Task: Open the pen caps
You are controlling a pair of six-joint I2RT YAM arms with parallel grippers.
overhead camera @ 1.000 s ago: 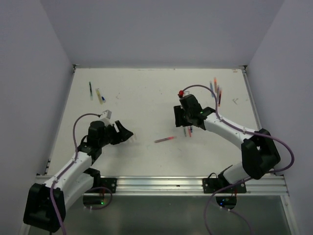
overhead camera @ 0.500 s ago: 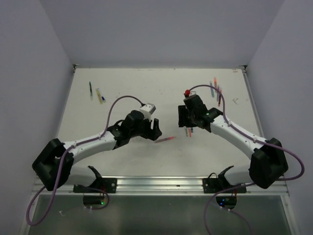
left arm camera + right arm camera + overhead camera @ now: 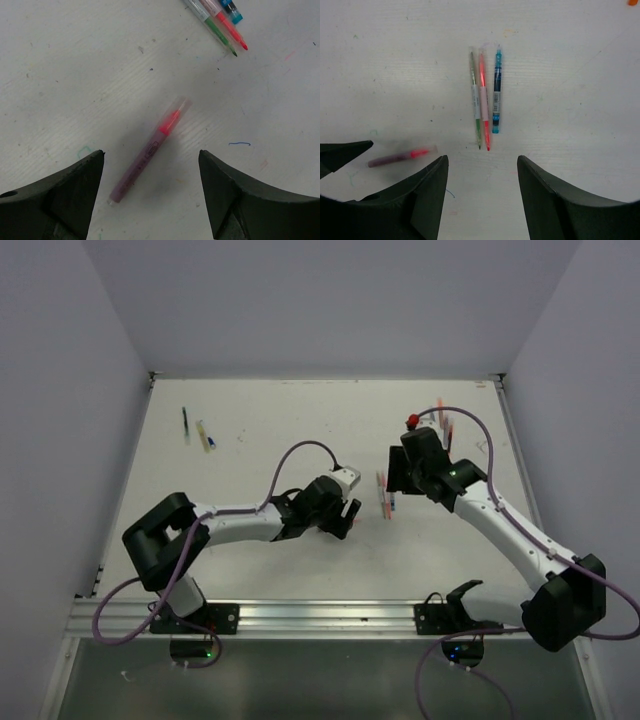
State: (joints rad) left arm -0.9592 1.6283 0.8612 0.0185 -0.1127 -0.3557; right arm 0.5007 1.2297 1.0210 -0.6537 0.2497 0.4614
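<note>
My left arm has swung inward, my right outward. From above, my left gripper (image 3: 343,516) now covers the pink pen, and my right gripper (image 3: 393,478) hangs beside three pens (image 3: 385,498).

Left wrist: jaws spread wide, straddling the pink pen (image 3: 147,152), its clear cap (image 3: 176,111) pointing away. I'd lower squarely onto the barrel, leaving that cap free.

Right wrist: jaws spread, empty. Here too, pen and trio show together.
</note>
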